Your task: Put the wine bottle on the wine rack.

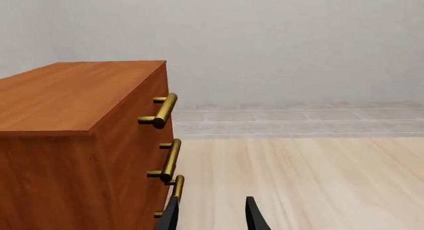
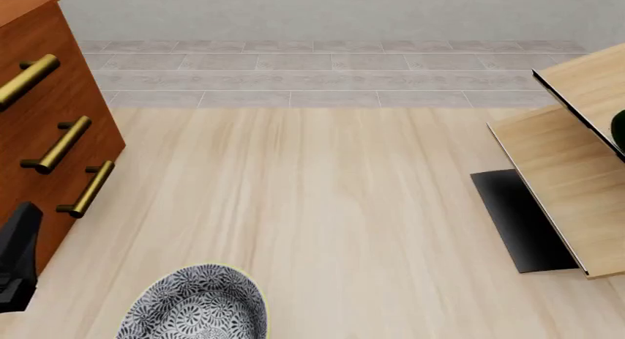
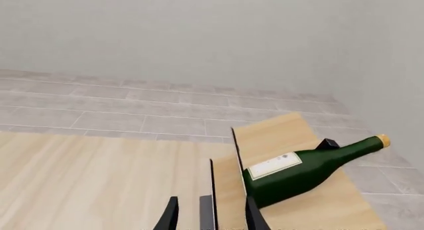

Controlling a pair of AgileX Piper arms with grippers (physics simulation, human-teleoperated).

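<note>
The wine bottle (image 3: 311, 168) is dark green with a tan cork and a white label. It lies tilted on a slanted tan panel of the wine rack (image 3: 278, 135), cork end pointing up and away. In the front view the wine rack (image 2: 561, 178) stands at the right edge on its black base plate (image 2: 517, 222), and only a dark sliver of the bottle (image 2: 619, 127) shows. My right gripper (image 3: 212, 220) is open and empty, just short of the rack's panel edges. My left gripper (image 1: 212, 220) is open and empty beside the cabinet.
A reddish-brown drawer cabinet (image 2: 49, 97) with brass handles (image 1: 162, 111) stands at the left. A patterned grey bowl (image 2: 195, 306) sits at the front edge. A dark part of the left arm (image 2: 20, 255) shows at the lower left.
</note>
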